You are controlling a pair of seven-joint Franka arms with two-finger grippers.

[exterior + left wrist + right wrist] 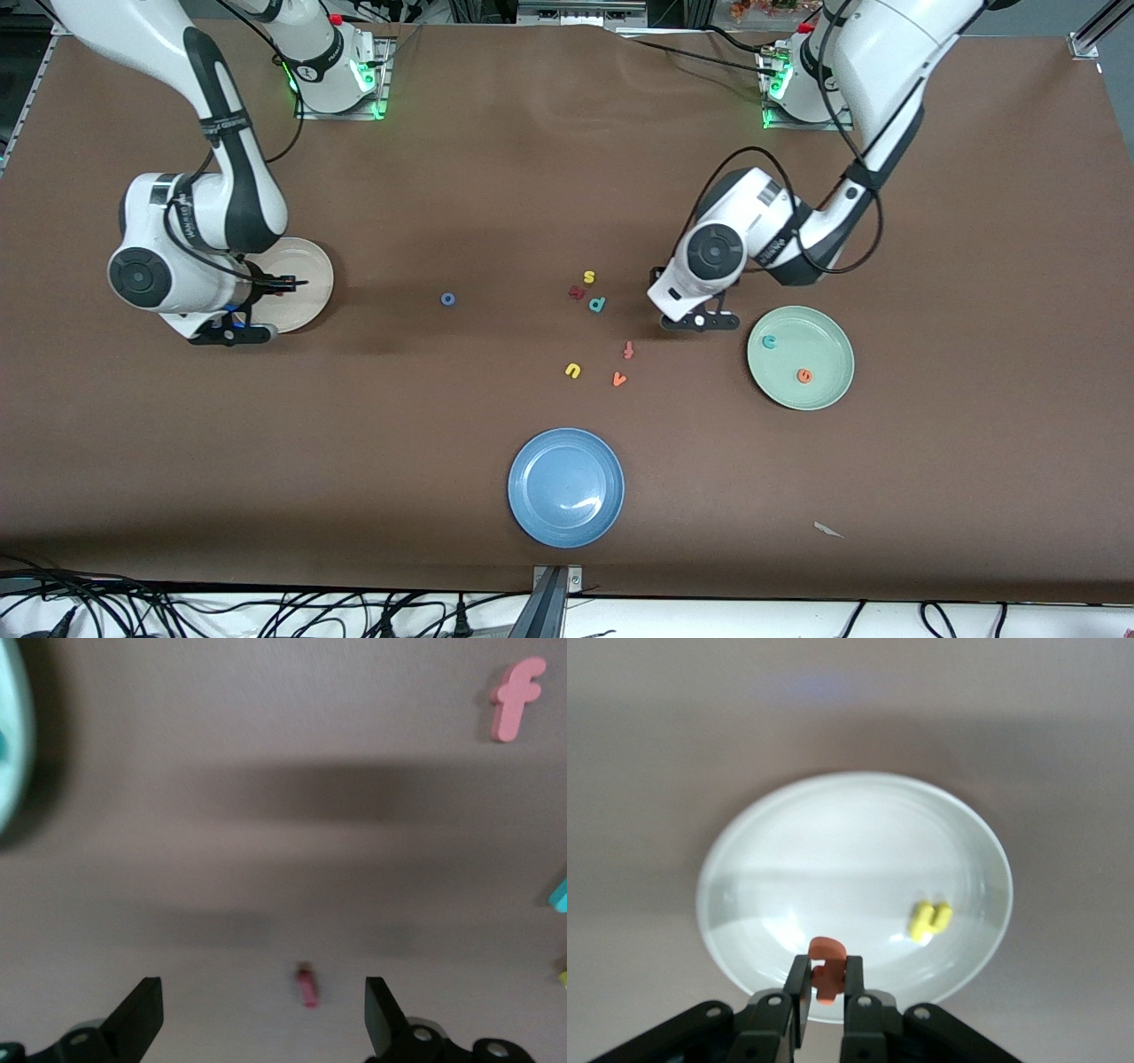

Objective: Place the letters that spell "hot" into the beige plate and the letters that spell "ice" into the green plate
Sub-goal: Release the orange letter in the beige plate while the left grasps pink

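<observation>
Orange t is pinched in the right gripper over the beige plate, where the yellow h lies. Left gripper hangs fingers apart over the dark red i, beside the green plate holding c and e. Blue o lies on the table between the plates.

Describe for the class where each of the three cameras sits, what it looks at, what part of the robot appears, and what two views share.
Front view: high across the table, facing both arms, brown table.
Left wrist view: over the table, open left claw, dark red i.
Right wrist view: over the beige plate, shut right claw gripping the orange t.
Shared: red-orange f.
</observation>
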